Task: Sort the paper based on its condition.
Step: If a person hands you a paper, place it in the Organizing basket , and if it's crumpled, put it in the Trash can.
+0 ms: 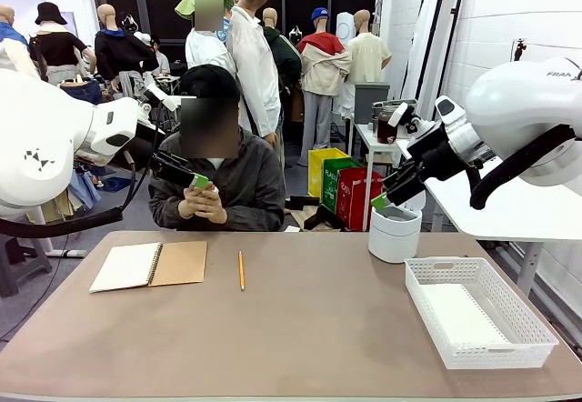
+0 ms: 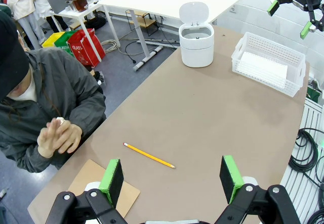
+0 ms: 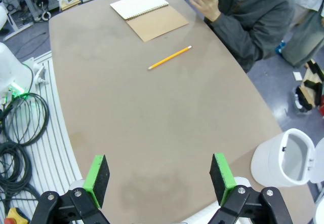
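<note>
Both end effectors hang above the desk [image 1: 300, 329] with jaws spread wide and nothing between them: the left end effector [image 2: 172, 176] over the far-left portion, the right end effector [image 3: 159, 178] over the right side near the white lidded bin [image 1: 394, 231]. Loose paper [image 2: 263, 68] lies flat in the white basket [image 1: 536, 334] at the desk's right, its long axis running along the basket. A small white scrap, possibly paper, sits in the person's hands [image 1: 202, 204] at the far edge, left of centre. Judged from this, any sheet handed over there lies nearer the left arm; the basket and bin lie nearer the right.
</note>
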Controlling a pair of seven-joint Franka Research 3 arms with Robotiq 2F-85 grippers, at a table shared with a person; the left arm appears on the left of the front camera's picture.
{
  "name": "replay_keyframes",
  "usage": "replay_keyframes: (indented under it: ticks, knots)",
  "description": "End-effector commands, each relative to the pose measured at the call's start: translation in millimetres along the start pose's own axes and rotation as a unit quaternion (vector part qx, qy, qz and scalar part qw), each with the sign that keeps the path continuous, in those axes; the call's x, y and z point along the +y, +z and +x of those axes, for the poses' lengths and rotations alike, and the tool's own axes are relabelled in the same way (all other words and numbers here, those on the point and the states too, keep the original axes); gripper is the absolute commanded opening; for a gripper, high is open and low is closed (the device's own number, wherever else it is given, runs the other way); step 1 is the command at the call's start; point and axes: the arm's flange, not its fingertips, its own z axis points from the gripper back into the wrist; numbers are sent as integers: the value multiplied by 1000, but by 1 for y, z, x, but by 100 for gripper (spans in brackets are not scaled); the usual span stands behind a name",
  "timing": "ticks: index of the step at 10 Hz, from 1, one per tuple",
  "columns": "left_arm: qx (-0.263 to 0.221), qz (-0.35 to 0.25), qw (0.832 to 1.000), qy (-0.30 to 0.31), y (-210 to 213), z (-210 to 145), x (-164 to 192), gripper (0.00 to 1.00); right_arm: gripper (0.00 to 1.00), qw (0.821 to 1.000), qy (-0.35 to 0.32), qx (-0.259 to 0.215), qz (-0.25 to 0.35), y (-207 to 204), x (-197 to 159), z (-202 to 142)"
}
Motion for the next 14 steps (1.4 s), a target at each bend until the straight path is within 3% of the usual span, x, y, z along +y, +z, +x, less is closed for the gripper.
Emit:
replay_keyframes:
  ticks: [1,14]
  knots:
    - [2,-2,1000,-5,-1,-2,1,100,100,1000,2,2,1,-1,0,-1]
    - [2,-2,1000,-5,-1,-2,1,100,100,1000,2,2,1,-1,0,-1]
